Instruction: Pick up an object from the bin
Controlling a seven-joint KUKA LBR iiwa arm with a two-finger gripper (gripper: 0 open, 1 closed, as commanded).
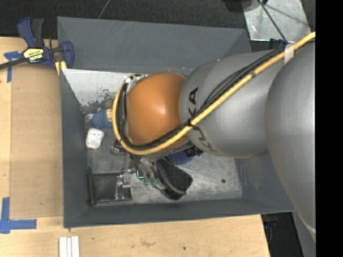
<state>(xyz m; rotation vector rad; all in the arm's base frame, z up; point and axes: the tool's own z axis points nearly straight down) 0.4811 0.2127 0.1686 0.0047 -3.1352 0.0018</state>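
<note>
Operator: Pincer [133,179] sits low in the bin [72,143], lower centre of frame, between a dark flat box [104,189] and a black oval piece [174,182]. Advice?

Observer: Centre over one, come straight down, clear of the wall. Released or clenched, I cannot tell. A white cube [95,138] lies farther up, left.

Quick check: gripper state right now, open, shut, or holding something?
Gripper: cannot be told; it sits at the right edge of a flat black rectangular object.
</note>
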